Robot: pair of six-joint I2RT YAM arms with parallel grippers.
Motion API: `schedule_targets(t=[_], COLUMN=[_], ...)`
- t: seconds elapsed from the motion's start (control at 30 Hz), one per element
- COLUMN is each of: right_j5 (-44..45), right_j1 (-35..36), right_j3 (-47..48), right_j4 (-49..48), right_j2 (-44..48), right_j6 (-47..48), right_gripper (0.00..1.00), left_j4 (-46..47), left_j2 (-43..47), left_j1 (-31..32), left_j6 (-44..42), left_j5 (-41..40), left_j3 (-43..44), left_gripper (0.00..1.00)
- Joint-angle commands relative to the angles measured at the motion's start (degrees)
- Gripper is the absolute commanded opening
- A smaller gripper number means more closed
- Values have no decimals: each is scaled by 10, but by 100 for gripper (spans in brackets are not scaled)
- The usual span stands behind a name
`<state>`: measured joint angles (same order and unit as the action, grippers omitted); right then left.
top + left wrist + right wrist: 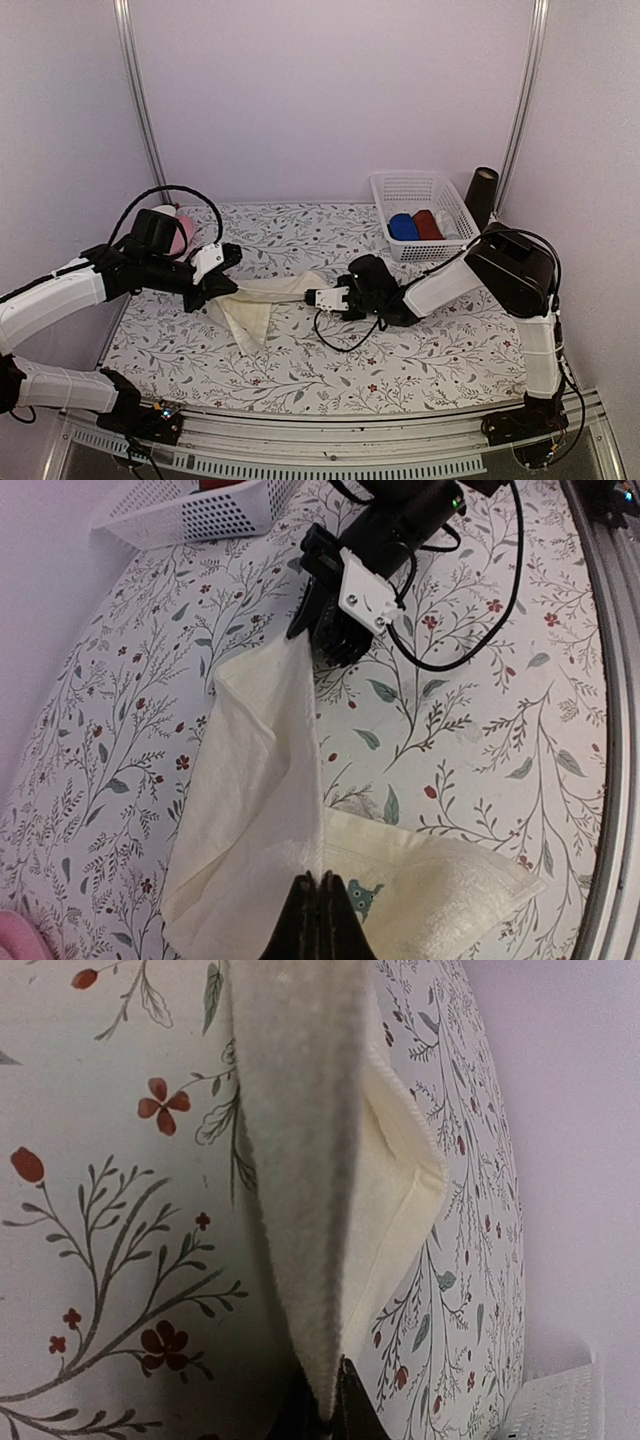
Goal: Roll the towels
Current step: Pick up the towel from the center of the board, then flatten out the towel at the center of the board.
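Observation:
The cream towel [262, 303] lies crumpled on the floral table, stretched between both grippers. My left gripper [218, 290] is shut on its left edge; the left wrist view shows the fingers [322, 885] pinching a fold of cream towel [255, 780] beside a small owl print. My right gripper [318, 297] is shut on the towel's right corner, also seen as the right gripper [305, 630] in the left wrist view. In the right wrist view the cream towel [310, 1160] runs up taut from the pinched right gripper [335, 1405]. A blue towel [403, 227] lies rolled in the basket.
A white mesh basket [420, 183] stands at the back right, also holding a dark red roll [427, 224] and a white item. A dark cylinder [483, 195] stands right of it. A pink object [180, 232] sits at the back left. A black cable [345, 340] loops on the table.

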<state>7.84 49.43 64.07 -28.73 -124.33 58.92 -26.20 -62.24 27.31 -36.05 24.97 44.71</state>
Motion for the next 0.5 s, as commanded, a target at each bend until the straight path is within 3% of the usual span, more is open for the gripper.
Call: schedule_targets(t=[0.0,0.23,0.47], right_j5=[21,110,228], right_j1=[-4,-3,2], right_j3=[18,92,189], right_j4=[98,314,580], right_j2=[70,227,262], right_j6=[-48,-168,-373], right_gripper=[2,2,2], left_j4=[23,62,84], left_j2=[-2,-35,-152], left_j1=[-6,-4,63], left_j6=[-19,-58,-79], left_j5=[-15,-11,-2], left_j3=[0,8,53], left_gripper=[0,1,3])
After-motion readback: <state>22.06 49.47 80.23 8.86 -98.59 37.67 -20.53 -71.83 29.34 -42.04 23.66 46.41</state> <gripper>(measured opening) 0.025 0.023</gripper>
